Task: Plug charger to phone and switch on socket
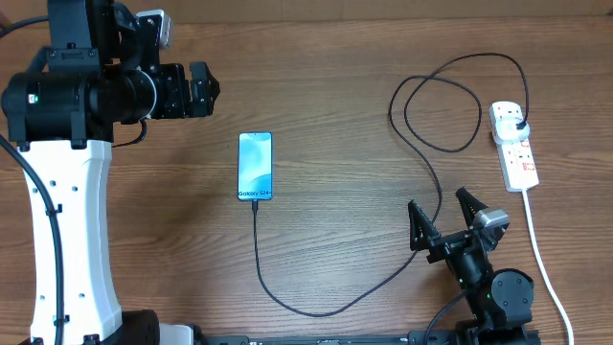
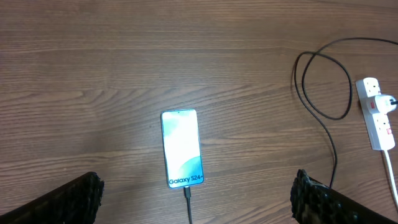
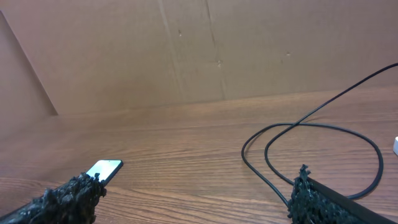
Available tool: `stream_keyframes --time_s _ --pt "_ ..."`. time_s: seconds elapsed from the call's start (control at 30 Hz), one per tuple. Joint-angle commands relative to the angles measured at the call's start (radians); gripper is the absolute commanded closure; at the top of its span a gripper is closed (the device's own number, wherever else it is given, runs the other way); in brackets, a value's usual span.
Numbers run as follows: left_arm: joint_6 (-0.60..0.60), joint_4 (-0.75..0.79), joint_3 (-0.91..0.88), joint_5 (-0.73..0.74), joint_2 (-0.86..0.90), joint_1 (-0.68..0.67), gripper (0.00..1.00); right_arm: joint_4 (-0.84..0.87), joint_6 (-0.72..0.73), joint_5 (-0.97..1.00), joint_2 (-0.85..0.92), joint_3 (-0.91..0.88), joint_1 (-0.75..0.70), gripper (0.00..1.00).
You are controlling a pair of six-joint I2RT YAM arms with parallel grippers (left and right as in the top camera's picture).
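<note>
The phone (image 1: 255,167) lies flat mid-table, its blue screen lit with "Galaxy" text at its near edge. The charger (image 1: 421,134), a thin black cable, has its tip in the phone's near end, curves right, loops, and ends in a white plug in the socket (image 1: 513,144), a white power strip at the right. My left gripper (image 1: 203,89) is open and empty, up and left of the phone. My right gripper (image 1: 442,217) is open and empty near the front, beside the cable. The left wrist view shows the phone (image 2: 181,148), the charger (image 2: 329,124) and the socket (image 2: 378,112).
The strip's thick white cord (image 1: 541,259) runs down the right side to the front edge. A brown cardboard wall (image 3: 186,50) stands behind the table. The left arm's white base (image 1: 67,240) fills the left side.
</note>
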Motion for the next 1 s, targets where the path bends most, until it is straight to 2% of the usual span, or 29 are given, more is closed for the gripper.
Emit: stream_keyframes --time_s 0.0,0.97 --pt "0.011 0.004 0.01 0.002 0.005 -0.002 0.0 0.005 -0.002 0.01 -0.011 -0.011 -0.003 0.0" --pt "0.011 0.004 0.01 0.002 0.003 -0.003 0.0 0.005 -0.002 0.01 -0.01 -0.011 -0.003 0.0"
